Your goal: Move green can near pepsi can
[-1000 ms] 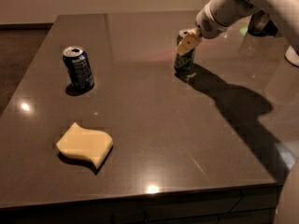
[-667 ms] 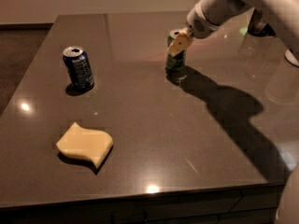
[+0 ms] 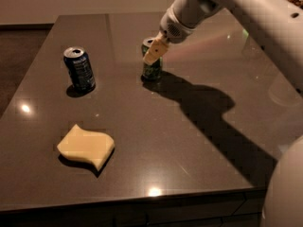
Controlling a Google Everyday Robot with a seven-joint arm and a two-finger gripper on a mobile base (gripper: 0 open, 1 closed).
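Note:
The green can [image 3: 151, 70] stands upright near the middle of the dark table [image 3: 189, 141], its base at or just above the top. My gripper [image 3: 152, 54] comes in from the upper right and is shut on the can's upper part; a tan finger [image 3: 155, 50] covers its front. The pepsi can [image 3: 79, 69], dark blue with a silver top, stands upright on the left side of the table, about one and a half hand-widths left of the green can.
A yellow wavy sponge [image 3: 86, 146] lies on the table at the front left. My white arm [image 3: 236, 8] crosses the upper right and throws a shadow over the table's right part. The table's front edge is at the bottom.
My gripper has moved left across the table with the green can in it, so the can is now closer to the pepsi can. The pepsi can and the sponge have not moved.

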